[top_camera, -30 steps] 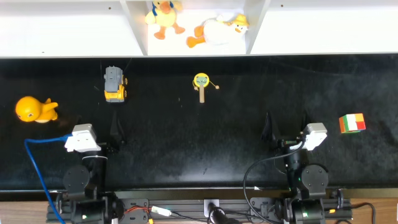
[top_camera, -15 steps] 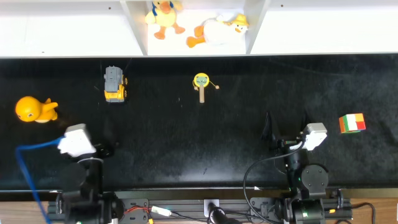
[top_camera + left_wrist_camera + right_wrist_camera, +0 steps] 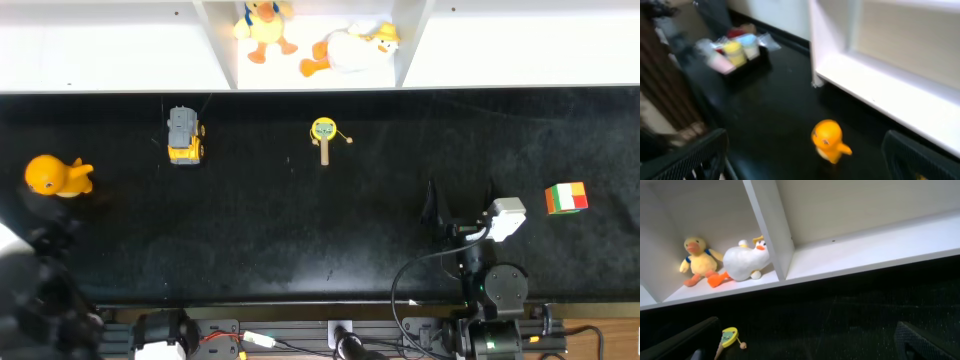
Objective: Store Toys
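An orange duck toy (image 3: 58, 176) stands at the table's far left. My left gripper (image 3: 804, 137) is open, and the same orange duck (image 3: 829, 141) lies a short way ahead between its wide-spread fingers, untouched. The left arm (image 3: 40, 270) is a dark blur at the left edge. A yellow truck (image 3: 185, 135) and a small rattle (image 3: 324, 135) lie near the shelf. A coloured cube (image 3: 566, 197) sits at the right. My right gripper (image 3: 460, 205) is open and holds nothing, facing the shelf, with the rattle (image 3: 729, 337) off to the left.
A white shelf (image 3: 120, 60) runs along the back; its middle compartment holds a yellow plush duck (image 3: 265, 25) and a white plush duck (image 3: 350, 48). On the table's left part stands a dark tray of small coloured items (image 3: 737, 50).
The left arm has swung to the left, toward the orange duck. The right arm has not moved.
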Controlling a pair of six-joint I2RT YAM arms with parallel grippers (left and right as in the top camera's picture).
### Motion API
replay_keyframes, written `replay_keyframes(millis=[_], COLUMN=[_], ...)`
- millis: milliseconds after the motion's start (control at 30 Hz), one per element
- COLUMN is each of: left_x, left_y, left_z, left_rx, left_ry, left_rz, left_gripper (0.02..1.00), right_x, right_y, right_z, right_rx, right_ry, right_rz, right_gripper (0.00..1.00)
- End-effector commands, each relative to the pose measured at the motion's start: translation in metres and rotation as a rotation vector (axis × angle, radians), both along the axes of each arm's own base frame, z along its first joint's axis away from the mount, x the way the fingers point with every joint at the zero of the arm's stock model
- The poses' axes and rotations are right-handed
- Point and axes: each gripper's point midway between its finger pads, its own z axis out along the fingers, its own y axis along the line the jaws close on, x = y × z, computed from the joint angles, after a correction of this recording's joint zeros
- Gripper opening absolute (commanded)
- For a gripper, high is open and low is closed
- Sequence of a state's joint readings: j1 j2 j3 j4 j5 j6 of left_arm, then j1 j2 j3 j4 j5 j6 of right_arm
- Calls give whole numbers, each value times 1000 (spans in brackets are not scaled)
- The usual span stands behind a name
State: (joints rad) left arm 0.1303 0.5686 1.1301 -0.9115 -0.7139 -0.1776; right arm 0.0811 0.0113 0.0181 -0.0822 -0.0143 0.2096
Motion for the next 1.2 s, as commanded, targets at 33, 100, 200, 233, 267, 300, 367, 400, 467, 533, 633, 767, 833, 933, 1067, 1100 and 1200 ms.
replay_keyframes(millis=[33, 100, 200, 233, 267, 300, 367, 400, 467, 533, 633, 767, 833, 933, 1067, 1100, 1200], left_x=[-9, -12, -12, -10, -7, -3, 7, 14, 30, 40, 49, 63, 67, 71, 77, 81, 98], left_y=[14, 18, 24, 24, 24, 26, 28, 29, 30, 37, 50, 57, 61, 65, 67, 66, 66], left_z=[50, 50, 29, 17, 6, -6, -24, -32, -45, -56, -75, -104, -121, -144, -180, -187, -204], left_rx=[21, 10, -66, -115, -160, -207, -261, -278, -303, -303, -274, -255, -266, -292, -333, -336, -350], left_ry=[38, 100, 184, 214, 241, 265, 305, 320, 315, 307, 328, 343, 359, 396, 500, 516, 503], left_rz=[111, 137, 170, 170, 157, 144, 94, 48, -37, -78, -111, -170, -170, -177, -232, -263, -362], left_gripper=[996, 996, 993, 993, 993, 993, 993, 993, 993, 993, 993, 996, 996, 996, 996, 996, 996], right_x=[0, 0, 0, 0, 0, 0, 0, 0, 0, 0, 0, 0, 0, 0, 0, 0, 0], right_y=[0, 0, 0, 0, 0, 0, 0, 0, 0, 0, 0, 0, 0, 0, 0, 0, 0], right_z=[-4, -4, -4, -4, -4, -4, -4, -4, -4, -4, -4, -4, -4, -4, -4, -4, -4], right_rx=[4, 4, 4, 4, 4, 4, 4, 4, 4, 4, 4, 4, 4, 4, 4, 4, 4], right_ry=[2, 2, 2, 2, 2, 2, 2, 2, 2, 2, 2, 2, 2, 2, 2, 2, 2], right_rz=[-3, -3, -3, -3, -3, -3, -3, -3, -3, -3, -3, -3, -3, -3, -3, -3, -3], right_gripper=[996, 996, 993, 996, 996, 993, 993, 993, 996, 996, 996, 993, 996, 996, 996, 996, 993])
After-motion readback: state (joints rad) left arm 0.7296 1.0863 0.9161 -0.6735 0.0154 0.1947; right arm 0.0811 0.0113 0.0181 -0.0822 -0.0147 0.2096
